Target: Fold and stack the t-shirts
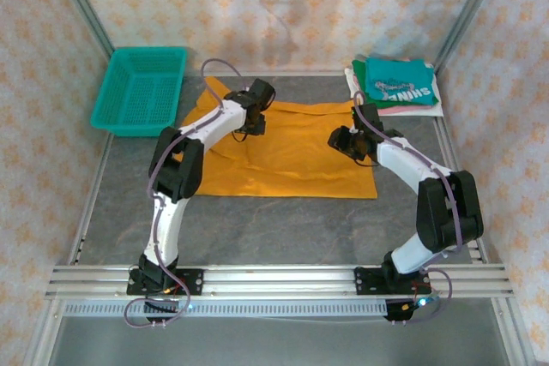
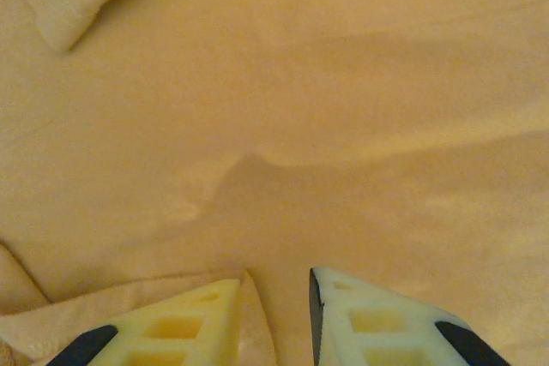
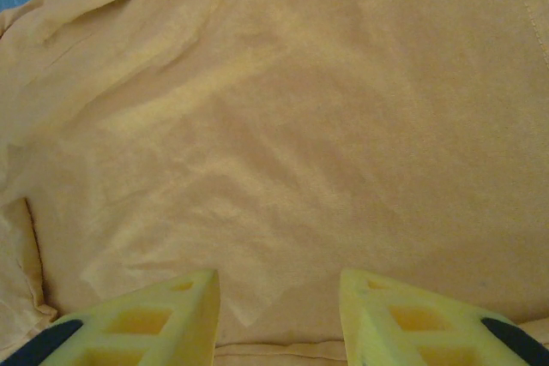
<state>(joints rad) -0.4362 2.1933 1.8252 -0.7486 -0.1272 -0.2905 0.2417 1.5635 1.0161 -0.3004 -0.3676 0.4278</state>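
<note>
Starting at the bottom of the overhead view: both arm bases sit on the aluminium rail (image 1: 283,279), then comes a stretch of bare grey table (image 1: 283,220). Past that, pretty much dead centre of the frame, the mustard-orange t-shirt (image 1: 292,160) lies spread out on the table, with one corner poking up toward the upper left. Both arms lean in over it.

The left gripper (image 1: 250,126) is down over the upper-left part of the shirt. On its wrist cam the two yellowish fingers (image 2: 369,319) stand a little apart, so a narrow gap. All you see through the gap is shirt fabric lying underneath, nothing pinched. A folded hem edge (image 2: 129,302) runs along the lower left of that view, right up against the left finger. Can't tell if it's actually touching.

The right gripper (image 1: 345,141) hangs over the right side of the shirt. Its wrist cam shows the jaws a bit wider than the left one's, also holding nothing, with wrinkled orange cloth below.

Further back, in the upper right of the overhead frame, there's the folded stack: teal shirt (image 1: 396,81) with white lettering on top, a pink shirt (image 1: 412,111) edge peeking out under it, and a white shirt (image 1: 351,83) at the bottom. It sits just beyond the orange one's far right corner. In the upper left is the teal mesh basket (image 1: 141,87), beside the shirt's corner.
</note>
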